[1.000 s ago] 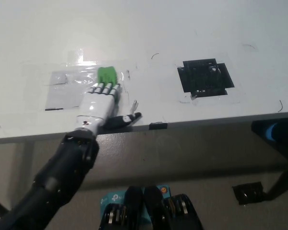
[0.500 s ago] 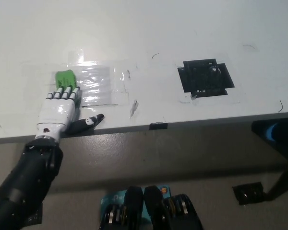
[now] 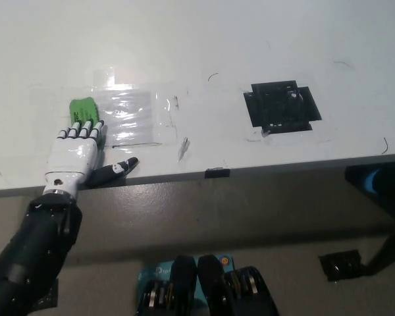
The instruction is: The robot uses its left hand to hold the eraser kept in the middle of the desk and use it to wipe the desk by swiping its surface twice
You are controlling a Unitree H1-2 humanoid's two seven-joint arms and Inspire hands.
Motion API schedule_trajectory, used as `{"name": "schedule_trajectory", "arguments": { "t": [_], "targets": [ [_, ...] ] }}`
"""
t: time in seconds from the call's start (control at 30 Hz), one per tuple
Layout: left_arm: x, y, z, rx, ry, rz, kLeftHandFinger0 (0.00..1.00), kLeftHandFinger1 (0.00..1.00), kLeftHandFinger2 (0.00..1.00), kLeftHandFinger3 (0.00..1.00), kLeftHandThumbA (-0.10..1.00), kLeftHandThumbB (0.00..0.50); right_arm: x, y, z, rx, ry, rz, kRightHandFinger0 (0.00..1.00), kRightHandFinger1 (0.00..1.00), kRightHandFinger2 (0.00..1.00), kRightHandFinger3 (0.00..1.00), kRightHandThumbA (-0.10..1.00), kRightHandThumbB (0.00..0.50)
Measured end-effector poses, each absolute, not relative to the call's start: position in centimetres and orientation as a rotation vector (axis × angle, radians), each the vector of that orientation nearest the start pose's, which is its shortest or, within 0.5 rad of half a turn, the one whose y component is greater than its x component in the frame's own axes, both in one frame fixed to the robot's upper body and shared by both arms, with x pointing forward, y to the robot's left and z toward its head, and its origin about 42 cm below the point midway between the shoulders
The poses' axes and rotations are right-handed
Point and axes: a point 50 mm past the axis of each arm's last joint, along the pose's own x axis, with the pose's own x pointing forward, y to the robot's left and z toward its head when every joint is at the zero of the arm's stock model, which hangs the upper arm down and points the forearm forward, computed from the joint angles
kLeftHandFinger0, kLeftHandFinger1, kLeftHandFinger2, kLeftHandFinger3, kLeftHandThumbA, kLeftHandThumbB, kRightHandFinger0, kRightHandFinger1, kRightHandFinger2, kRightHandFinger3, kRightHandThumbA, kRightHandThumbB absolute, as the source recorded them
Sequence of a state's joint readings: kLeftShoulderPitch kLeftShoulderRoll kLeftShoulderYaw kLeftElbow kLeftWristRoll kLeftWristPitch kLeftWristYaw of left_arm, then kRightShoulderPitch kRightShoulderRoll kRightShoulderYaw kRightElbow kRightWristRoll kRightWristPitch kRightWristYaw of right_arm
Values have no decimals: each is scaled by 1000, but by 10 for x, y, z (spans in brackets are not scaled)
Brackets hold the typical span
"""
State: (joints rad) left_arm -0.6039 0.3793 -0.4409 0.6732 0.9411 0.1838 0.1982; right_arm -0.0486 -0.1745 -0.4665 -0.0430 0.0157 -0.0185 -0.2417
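The white left hand point(image 3: 76, 155) lies palm down on the white desk top point(image 3: 204, 46), near the front edge at the picture's left, its dark forearm running back off the desk toward the lower left. Its fingers point(image 3: 82, 133) are stretched forward, close together and flat, pressing on the near end of the small green block eraser point(image 3: 83, 109); the thumb sticks out to the side along the desk, away from the eraser. The hand pins the eraser down under its fingertips rather than wrapping around it.

The eraser's far end pokes out beyond the fingertips. It sits on the left part of a clear glossy plastic sheet point(image 3: 128, 115) taped to the desk, whose wrinkled, shiny stretch spreads to the right of the eraser. A few thin pen marks point(image 3: 176, 103) show at the sheet's right edge.

Well apart, to the right, is a patch of black tape point(image 3: 281, 106) stuck on the desk. A small black tab point(image 3: 216, 173) sits at the front edge. The black right hand is out of sight.
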Motion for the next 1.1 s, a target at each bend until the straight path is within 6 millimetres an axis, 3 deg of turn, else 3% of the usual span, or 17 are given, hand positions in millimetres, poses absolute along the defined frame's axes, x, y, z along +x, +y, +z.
{"name": "schedule_trajectory", "arguments": {
  "t": [0.27,0.3,0.43,0.53,0.6,0.83,0.93,0.97,1.03,1.1],
  "targets": [
    [443,280,137,1549,-80,-29,1000,1000,1000,1000,1000,500,258,-400,145,-143,-159,-694,1000,1000,1000,1000,1000,242],
    [441,282,139,1546,-94,-30,1000,1000,1000,1000,1000,500,257,-400,145,-145,-157,-695,1000,1000,1000,1000,1000,218],
    [439,287,155,1526,-155,-15,1000,1000,1000,1000,1000,500,252,-401,142,-149,-148,-696,1000,1000,1000,1000,1000,242],
    [442,294,182,1493,-221,46,1000,1000,1000,1000,1000,500,250,-401,142,-150,-149,-697,1000,1000,1000,1000,1000,260],
    [443,293,212,1464,-305,103,1000,1000,1000,1000,1000,500,250,-401,143,-152,-152,-695,1000,1000,1000,1000,1000,259],
    [434,271,302,1386,-606,235,1000,1000,1000,1000,1000,500,245,-401,143,-160,-148,-690,1000,1000,1000,1000,1000,263],
    [430,269,320,1371,-667,263,1000,1000,1000,1000,1000,500,244,-401,142,-163,-146,-690,1000,1000,1000,1000,1000,251],
    [427,269,326,1363,-686,272,1000,1000,1000,1000,1000,484,244,-401,142,-164,-145,-690,1000,1000,1000,1000,1000,264],
    [416,265,336,1343,-734,287,1000,1000,1000,1000,1000,467,244,-401,142,-164,-145,-689,1000,1000,1000,1000,1000,243],
    [402,260,339,1314,-777,290,1000,1000,1000,1000,1000,487,244,-401,142,-166,-145,-684,1000,1000,1000,1000,1000,248]
  ]
}}
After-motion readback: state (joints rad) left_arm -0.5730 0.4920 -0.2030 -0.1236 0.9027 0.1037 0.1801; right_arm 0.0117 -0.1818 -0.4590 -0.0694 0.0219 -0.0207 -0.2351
